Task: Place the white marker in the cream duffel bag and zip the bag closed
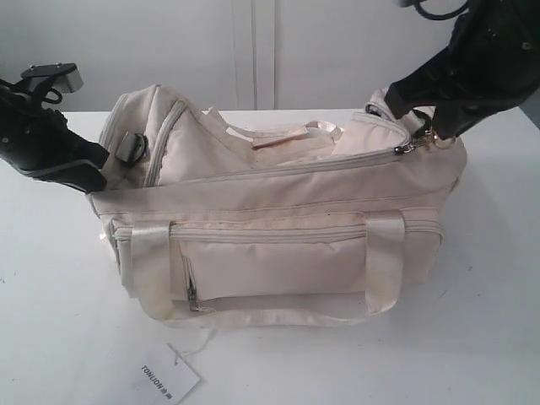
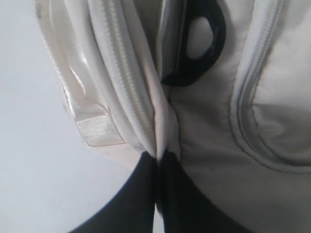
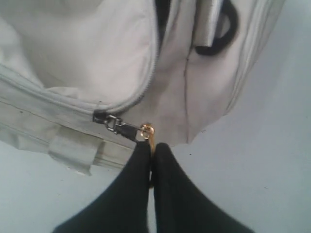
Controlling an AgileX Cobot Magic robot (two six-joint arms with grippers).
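Note:
The cream duffel bag [image 1: 278, 236] lies on the white table, its top zipper run across to the right end. My right gripper [image 1: 434, 135] is shut on the gold ring zipper pull [image 3: 148, 132] at the bag's right end; in the right wrist view the ring sits pinched between the black fingers [image 3: 141, 160]. At the bag's left end my left gripper [image 1: 99, 169] is shut on a fold of the cream fabric [image 2: 160, 131], just below a black end ring [image 2: 194, 43]. The white marker is out of view.
A white "TONLION" tag [image 1: 169, 380] lies on the table in front of the bag. The bag's webbing handles [image 1: 278, 131] rest on top and down the front. A white wall stands behind the table.

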